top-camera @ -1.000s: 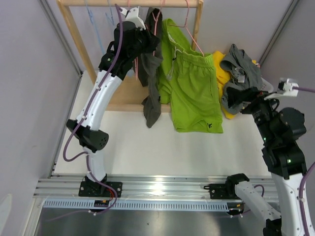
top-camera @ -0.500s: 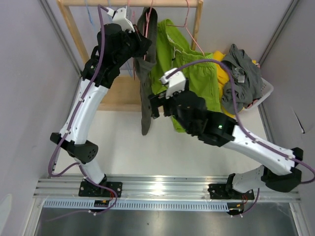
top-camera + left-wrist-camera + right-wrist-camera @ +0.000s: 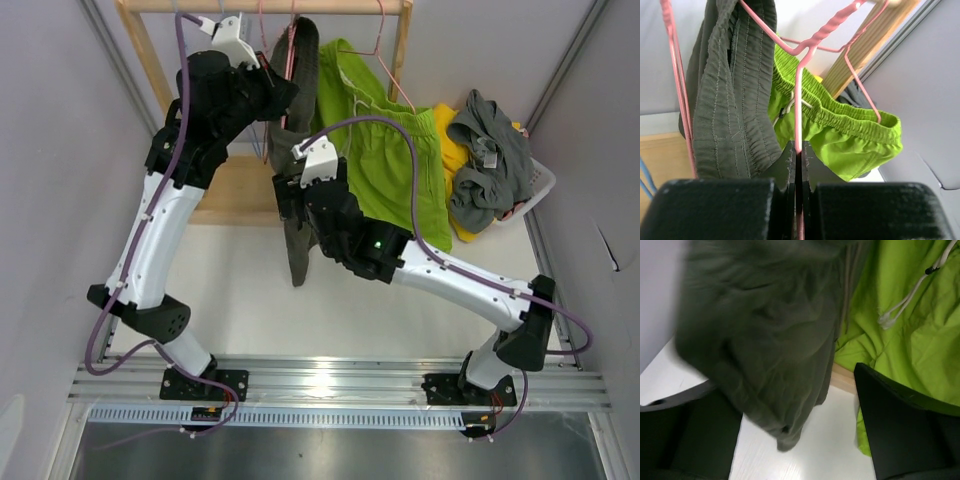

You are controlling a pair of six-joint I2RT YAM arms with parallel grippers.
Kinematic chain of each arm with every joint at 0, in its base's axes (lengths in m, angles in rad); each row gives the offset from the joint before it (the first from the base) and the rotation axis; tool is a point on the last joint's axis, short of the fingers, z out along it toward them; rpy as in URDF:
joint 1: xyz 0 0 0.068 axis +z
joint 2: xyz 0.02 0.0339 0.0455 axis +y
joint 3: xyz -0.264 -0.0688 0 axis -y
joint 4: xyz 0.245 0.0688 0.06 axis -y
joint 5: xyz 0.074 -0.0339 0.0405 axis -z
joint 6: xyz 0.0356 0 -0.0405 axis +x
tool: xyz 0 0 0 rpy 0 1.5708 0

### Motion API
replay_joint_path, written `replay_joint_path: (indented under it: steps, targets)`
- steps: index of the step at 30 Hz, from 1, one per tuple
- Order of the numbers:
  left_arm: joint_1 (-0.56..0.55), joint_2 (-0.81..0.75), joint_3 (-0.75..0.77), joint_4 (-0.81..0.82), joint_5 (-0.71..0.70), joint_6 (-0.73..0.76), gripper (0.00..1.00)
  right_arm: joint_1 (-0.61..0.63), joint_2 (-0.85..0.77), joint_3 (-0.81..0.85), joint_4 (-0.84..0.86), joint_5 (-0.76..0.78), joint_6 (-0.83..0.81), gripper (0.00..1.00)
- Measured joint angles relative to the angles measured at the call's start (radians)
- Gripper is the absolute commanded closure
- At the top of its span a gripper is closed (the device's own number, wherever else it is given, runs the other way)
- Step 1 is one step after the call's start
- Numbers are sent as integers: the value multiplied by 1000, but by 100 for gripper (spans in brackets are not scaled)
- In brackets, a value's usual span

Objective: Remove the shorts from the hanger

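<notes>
Dark grey shorts (image 3: 298, 170) hang folded over a pink hanger (image 3: 290, 50) under the wooden rail. My left gripper (image 3: 276, 100) is shut on that hanger's wire (image 3: 799, 142), with the grey shorts (image 3: 730, 105) just left of it. My right gripper (image 3: 287, 198) is open at the shorts' lower part. In the right wrist view the grey fabric (image 3: 765, 345) hangs between its fingers (image 3: 905, 435), and I cannot tell whether it touches them. Lime green shorts (image 3: 392, 165) hang on a second pink hanger (image 3: 860, 85). More grey shorts (image 3: 490, 150) lie on yellow shorts (image 3: 450, 150) at the right. The pink patterned pair is out of view.
A wooden rack (image 3: 395, 45) with a top rail stands at the back, with a wooden base board (image 3: 235, 195). A white basket (image 3: 540, 185) holds the pile at the right. Grey walls close in both sides. The white tabletop (image 3: 330, 310) lies below the hanging shorts.
My right arm has swung from the pile at the far right across to the dark grey shorts. My left arm has shifted the hanger and grey shorts slightly left.
</notes>
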Motion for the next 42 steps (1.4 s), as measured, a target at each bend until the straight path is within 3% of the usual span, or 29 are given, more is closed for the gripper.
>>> replay_joint_path:
  steps: [1,2,5,9,12,21,28,32,36,39,42]
  targets:
    - [0,-11,0,-2,0,-1,100,-10,14,-6,27,8,6,27]
    - [0,-21,-1,-5,0,-2,100,-16,31,-10,48,13,10,42]
    - [0,-58,-23,-7,-1,-1,100,-19,82,-11,69,16,35,67]
    - [0,-74,-37,-9,-8,3,100,20,113,-27,57,21,72,88]
    - [0,-74,-37,-17,-12,6,100,78,110,-57,52,60,112,97]
    - [-2,-77,-43,-118,-12,7,100,369,-21,-267,-8,286,311,100]
    - [40,-34,60,-225,50,11,100,601,-34,-312,-325,451,603,100]
    - [48,4,112,-273,100,10,100,631,-24,-308,-512,518,784,100]
    - [51,-26,22,-241,111,6,100,627,-1,-306,-618,546,876,100]
    - [55,-83,-101,-192,110,0,100,590,-4,-304,-617,550,844,100]
    - [56,-173,-248,-140,93,-1,100,513,-41,-330,-454,534,670,100]
